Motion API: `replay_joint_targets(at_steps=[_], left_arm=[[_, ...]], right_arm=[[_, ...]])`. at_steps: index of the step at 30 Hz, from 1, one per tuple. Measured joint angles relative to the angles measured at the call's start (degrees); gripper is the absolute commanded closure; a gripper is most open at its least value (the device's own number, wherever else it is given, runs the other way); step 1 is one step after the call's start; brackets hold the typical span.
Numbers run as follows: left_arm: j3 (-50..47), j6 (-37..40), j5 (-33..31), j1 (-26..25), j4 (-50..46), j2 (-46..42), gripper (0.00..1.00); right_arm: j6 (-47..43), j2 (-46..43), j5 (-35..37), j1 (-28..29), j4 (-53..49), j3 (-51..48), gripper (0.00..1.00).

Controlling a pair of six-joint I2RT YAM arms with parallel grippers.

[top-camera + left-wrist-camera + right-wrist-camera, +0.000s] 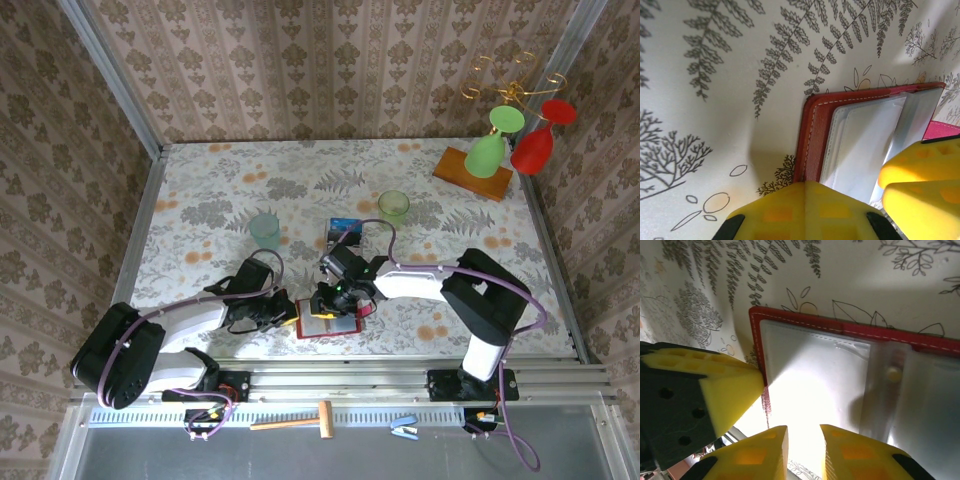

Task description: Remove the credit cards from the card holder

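Right tool [803, 431]: jaws narrowly parted, nothing seen between them, tips low over the clear sleeve [810, 370] of the open card holder [790, 317]. Left tool [807, 200]: closed tight, tip pressed against the holder's left edge, apparently pinning the cover flat; no pinch on the cover made out. Both tools just beside each other above the holder.

Card holder lying open, inside up, close to the near edge of the tabletop [200, 180], just ahead of the metal rail [350, 378]. Dark blue card [343, 229] flat on the tabletop beyond the holder, apart from it, partly crossed by the right arm's cable. Pale card not made out: sleeve washed out by glare, so cannot tell whether inside.

Step in hand, by judgement: working a remaining card out of the sleeve, with one card already outside. Next move likely calling for a shallow approach to the sleeve's mouth, a thin pinch on the card's edge alone, and a pull along the pocket with the cover held down.

Room: little on the near side, toward the rail; crowded on the left by the left tool; open tabletop beyond and to the right, short of the left green cup [265, 228] and right green cup [393, 205].
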Motion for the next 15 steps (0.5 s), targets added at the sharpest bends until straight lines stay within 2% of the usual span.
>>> replay_joint_targets(at_steps=[15], left_arm=[[0.0,0.07,0.48,0.11,0.61,0.79,0.97]], right_arm=[[-1.2,0.81,1.01,0.07,-3.54,1.18,0.73]])
